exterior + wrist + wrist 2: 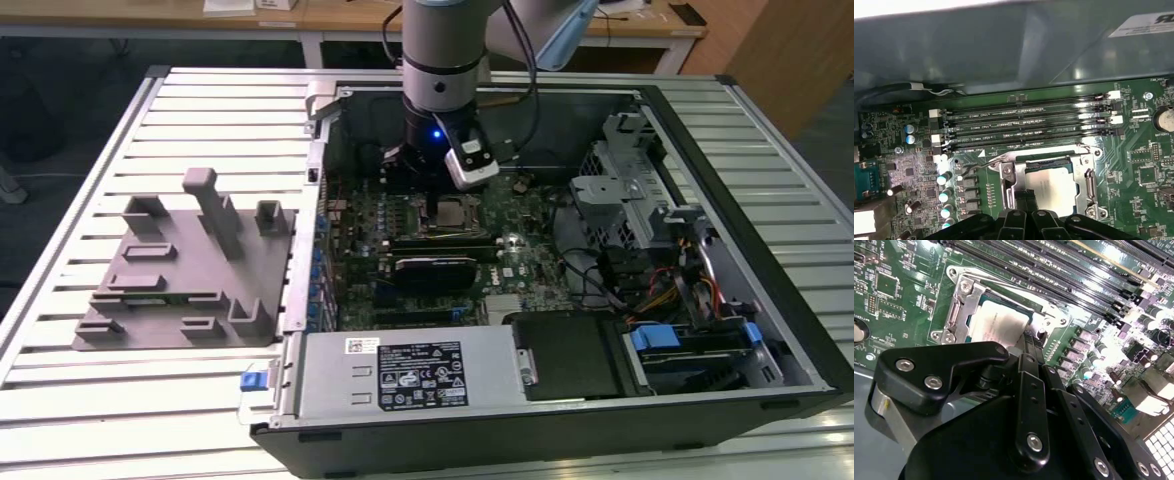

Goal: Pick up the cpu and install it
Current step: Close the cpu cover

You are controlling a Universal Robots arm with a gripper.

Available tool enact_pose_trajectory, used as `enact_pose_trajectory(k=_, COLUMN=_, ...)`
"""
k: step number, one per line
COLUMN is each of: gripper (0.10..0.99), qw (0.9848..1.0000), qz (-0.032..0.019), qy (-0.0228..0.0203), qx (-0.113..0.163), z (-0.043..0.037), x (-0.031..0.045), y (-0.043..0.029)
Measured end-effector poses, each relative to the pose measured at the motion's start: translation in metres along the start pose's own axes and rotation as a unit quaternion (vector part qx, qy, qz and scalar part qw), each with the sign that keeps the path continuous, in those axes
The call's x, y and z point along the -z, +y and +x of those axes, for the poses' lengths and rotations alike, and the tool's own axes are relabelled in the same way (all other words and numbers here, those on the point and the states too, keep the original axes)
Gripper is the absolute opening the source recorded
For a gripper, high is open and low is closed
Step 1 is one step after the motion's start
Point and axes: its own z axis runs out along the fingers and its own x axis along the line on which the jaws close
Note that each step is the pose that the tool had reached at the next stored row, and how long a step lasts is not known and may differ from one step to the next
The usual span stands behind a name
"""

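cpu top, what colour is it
Pale silver-grey metal; the cpu shows best in the first wrist view.

Slatted table (120, 425): fixture block (174, 275), computer case (534, 432).

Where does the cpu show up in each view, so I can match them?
Exterior view: cpu in the socket frame, under the arm.
Second wrist view: cpu inside the socket frame, beside the end effector.
First wrist view: cpu inside the same frame.
Shared landmark: the metal socket frame.
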Motion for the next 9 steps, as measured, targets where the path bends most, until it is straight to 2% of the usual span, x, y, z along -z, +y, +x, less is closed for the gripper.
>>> enact_pose_trajectory(k=9, gripper=0.106, qw=1.0000, qz=-0.0025, qy=0.0003, qx=0.004, z=0.0044, x=-0.0050, y=-0.0013)
